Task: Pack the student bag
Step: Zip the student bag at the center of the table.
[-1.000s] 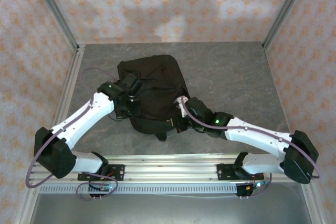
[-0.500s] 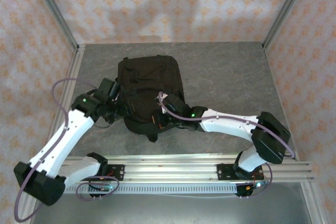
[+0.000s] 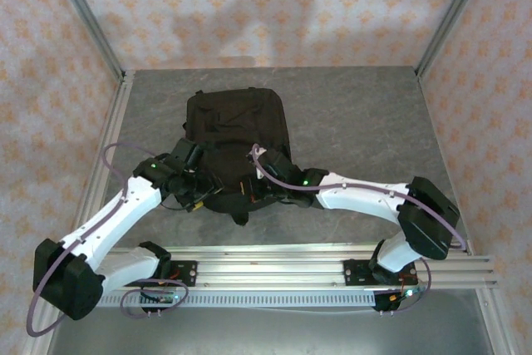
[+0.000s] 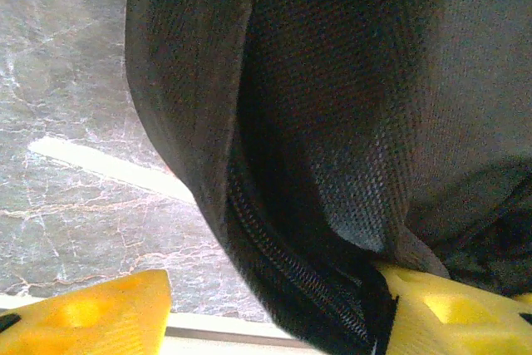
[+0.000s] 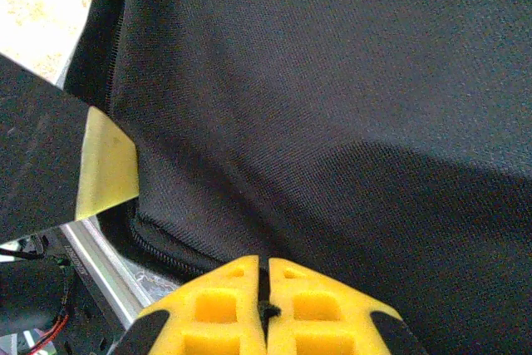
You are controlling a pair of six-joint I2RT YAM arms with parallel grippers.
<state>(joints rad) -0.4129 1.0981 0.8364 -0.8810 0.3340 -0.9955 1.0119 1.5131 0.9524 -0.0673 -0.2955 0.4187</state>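
While I watched the overhead feed, the left gripper (image 4: pixel 268 301) sat at the near left edge of the student bag (image 3: pixel 237 135), its yellow fingers spread wide, with the zip (image 4: pixel 274 263) seam and a fold of woven fabric lying between them, unclamped. The bag lay flat on the grey table (image 3: pixel 357 122), roughly mid-table. Further right, the right gripper (image 5: pixel 266 301) was pinched tight at the bag's near edge on a small dark scrap, the zip pull by my guess. My worry was that a tug from the right arm with the left unclamped would drag the whole bag, and that the loose fold might snag in the zip teeth.
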